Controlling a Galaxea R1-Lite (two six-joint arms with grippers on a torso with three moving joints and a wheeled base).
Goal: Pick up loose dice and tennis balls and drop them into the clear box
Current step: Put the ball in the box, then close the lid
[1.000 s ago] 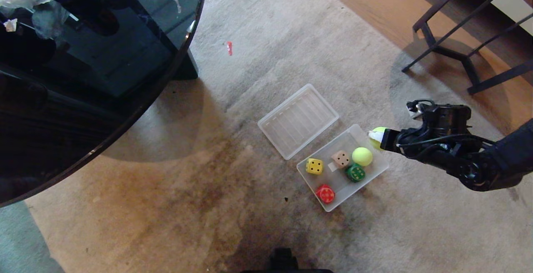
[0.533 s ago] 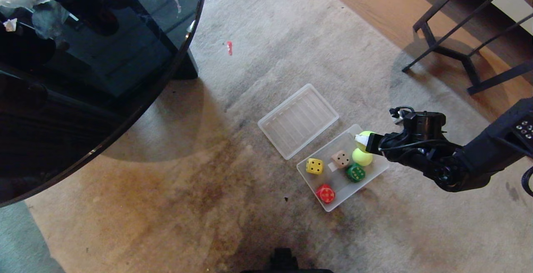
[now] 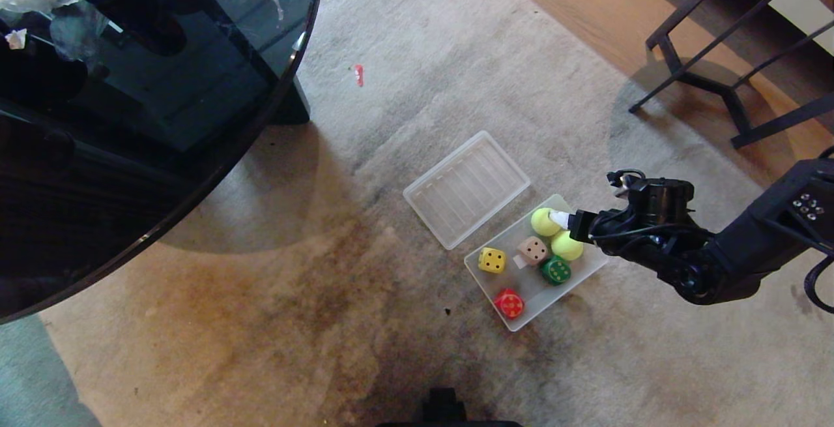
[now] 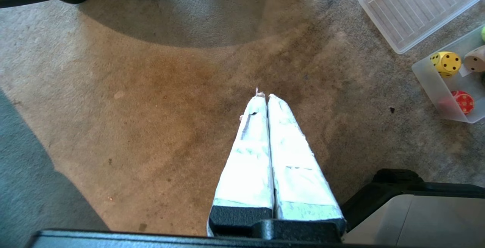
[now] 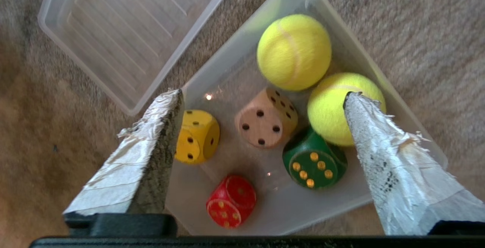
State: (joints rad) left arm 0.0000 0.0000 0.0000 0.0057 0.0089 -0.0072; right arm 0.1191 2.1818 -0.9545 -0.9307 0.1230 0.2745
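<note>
The clear box (image 3: 589, 269) (image 5: 235, 62) lies on the carpet and holds two tennis balls (image 3: 545, 221) (image 3: 567, 245), a yellow die (image 3: 492, 259) and a tan die (image 3: 533, 250). In the right wrist view the tennis balls (image 5: 293, 51) (image 5: 333, 108), yellow die (image 5: 197, 136) and tan die (image 5: 265, 119) rest on the box floor. My right gripper (image 3: 561, 220) (image 5: 263, 96) hovers above the box, open, nothing between its fingers. My left gripper (image 4: 264, 95) is shut and empty, high over bare carpet.
A red die (image 3: 509, 302) and a green die (image 3: 556, 270) also sit in the box. The ribbed translucent lid (image 3: 466, 188) lies beside it. A dark glass round table (image 3: 150, 88) fills the left. Metal chair legs (image 3: 704, 75) stand at the right.
My right gripper moved left over the box and opened. The tennis ball it carried now lies in the box next to the other ball.
</note>
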